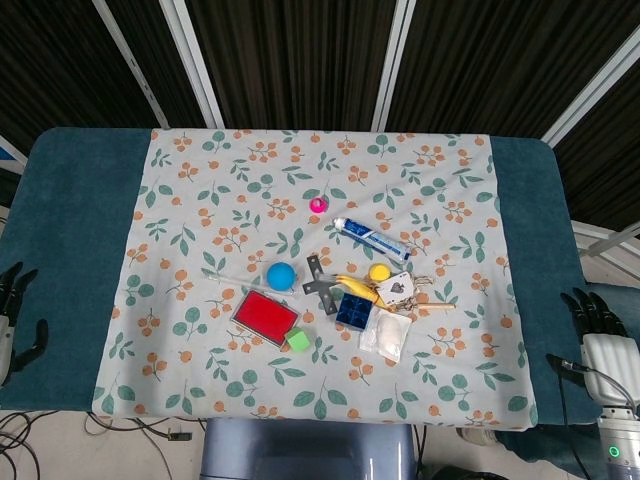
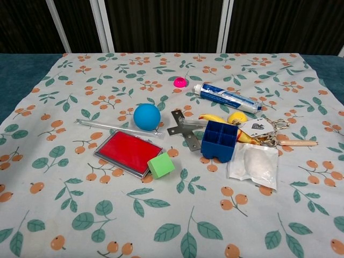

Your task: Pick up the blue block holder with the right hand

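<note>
The blue block holder (image 1: 353, 309) (image 2: 220, 140) is a small dark-blue square tray with four cells, standing in the middle of the floral cloth among other small items. My right hand (image 1: 598, 330) hangs off the table's right edge in the head view, fingers apart, holding nothing, far to the right of the holder. My left hand (image 1: 14, 318) is at the far left edge, fingers spread and empty. Neither hand shows in the chest view.
Around the holder lie a white sachet (image 2: 253, 165), a yellow banana toy (image 2: 223, 120), a card with keys (image 2: 262, 129), a metal bracket (image 2: 184, 130), a green cube (image 2: 160, 165), a red pad (image 2: 128, 152), a blue ball (image 2: 147, 116), a toothpaste tube (image 2: 227, 97) and a pink cap (image 2: 179, 82).
</note>
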You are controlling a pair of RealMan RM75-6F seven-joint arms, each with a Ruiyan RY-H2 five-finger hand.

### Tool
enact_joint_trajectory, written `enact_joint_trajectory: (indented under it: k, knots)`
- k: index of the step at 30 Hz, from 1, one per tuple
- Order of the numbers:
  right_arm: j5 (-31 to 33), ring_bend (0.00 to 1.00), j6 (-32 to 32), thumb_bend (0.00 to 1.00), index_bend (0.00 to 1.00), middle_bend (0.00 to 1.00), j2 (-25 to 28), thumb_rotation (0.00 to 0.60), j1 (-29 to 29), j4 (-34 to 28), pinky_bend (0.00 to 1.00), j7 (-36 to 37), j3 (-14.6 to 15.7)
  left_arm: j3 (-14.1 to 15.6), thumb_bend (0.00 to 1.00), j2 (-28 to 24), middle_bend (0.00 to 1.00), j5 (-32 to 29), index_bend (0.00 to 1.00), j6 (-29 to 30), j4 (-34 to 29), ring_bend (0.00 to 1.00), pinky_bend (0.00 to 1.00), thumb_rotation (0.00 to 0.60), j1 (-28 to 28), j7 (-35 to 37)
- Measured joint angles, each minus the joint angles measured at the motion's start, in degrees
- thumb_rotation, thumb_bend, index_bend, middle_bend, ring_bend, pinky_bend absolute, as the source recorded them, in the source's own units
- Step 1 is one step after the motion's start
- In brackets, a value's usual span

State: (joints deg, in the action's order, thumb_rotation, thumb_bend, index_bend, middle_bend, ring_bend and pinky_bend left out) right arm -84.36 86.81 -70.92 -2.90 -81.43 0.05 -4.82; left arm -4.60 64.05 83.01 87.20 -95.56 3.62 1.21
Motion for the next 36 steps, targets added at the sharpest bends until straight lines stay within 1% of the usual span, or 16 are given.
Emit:
enact_joint_trajectory:
  k: [6, 12, 15, 18, 21, 27, 28, 32, 36]
  knots:
    - [0.12, 0.08, -1.02, 0.19, 0.14, 0.09, 0.1, 0.6, -0.16, -0.3, 0.21, 0.83, 0.24, 0.04, 0.53, 0.06, 0.0, 0.08, 0.08, -0.13, 0.03, 0.02, 0.05, 0.6, 0.08, -0.14]
    - [-0.04, 0.08, -3.27, 0.19, 0.14, 0.1, 0.51, 0.6, -0.77, -1.11, 0.21, 2.32, 0.96, -0.05, 0.53, 0.11, 0.0, -0.18, 0.08, -0.15, -0.16, 0.02, 0.05, 0.6, 0.06, -0.07]
    - [-0.32, 0.08, -4.91, 0.18, 0.14, 0.12, 1.22, 0.6, -1.4, -2.12, 0.21, 4.48, 1.27, -0.26, 0.53, -0.03, 0.0, -0.4, 0.08, -0.09, -0.29, 0.02, 0.05, 0.6, 0.08, 0.07]
    - [-0.51, 0.08, -7.93, 0.18, 0.14, 0.14, 2.37, 0.6, -2.93, -3.43, 0.21, 5.75, 1.36, -0.42, 0.53, -0.17, 0.0, -0.72, 0.08, -0.4, -0.55, 0.02, 0.05, 0.6, 0.21, 0.2]
    - [-0.57, 0.08, -12.12, 0.18, 0.15, 0.14, 3.79, 0.6, -5.63, -5.63, 0.21, 5.72, 1.02, -0.4, 0.53, -0.24, 0.0, -0.75, 0.08, -0.61, -0.65, 0.02, 0.05, 0.6, 0.29, 0.27]
    - [0.28, 0.08, -21.18, 0.18, 0.16, 0.14, 5.27, 0.6, -12.94, -11.72, 0.21, 4.75, -1.2, -0.41, 0.53, -0.49, 0.0, -0.9, 0.08, -0.54, -0.81, 0.02, 0.05, 0.6, 0.14, 1.0]
    - [0.88, 0.08, -23.32, 0.18, 0.16, 0.15, 5.19, 0.6, -14.86, -13.14, 0.21, 4.07, -1.96, -0.42, 0.53, -0.57, 0.0, -0.95, 0.08, -0.52, -0.81, 0.02, 0.05, 0.6, 0.11, 1.21]
    - [3.2, 0.09, -27.77, 0.18, 0.16, 0.15, 3.91, 0.6, -19.31, -16.01, 0.21, 1.16, -3.84, -0.44, 0.53, -0.9, 0.0, -1.08, 0.08, -0.57, -0.82, 0.02, 0.05, 0.6, 0.0, 2.05]
    - [6.46, 0.14, -31.09, 0.18, 0.18, 0.17, 0.98, 0.6, -23.19, -17.6, 0.21, -2.83, -5.37, -0.54, 0.53, -1.11, 0.0, -1.25, 0.08, -0.77, -0.85, 0.03, 0.05, 0.6, 0.04, 2.55]
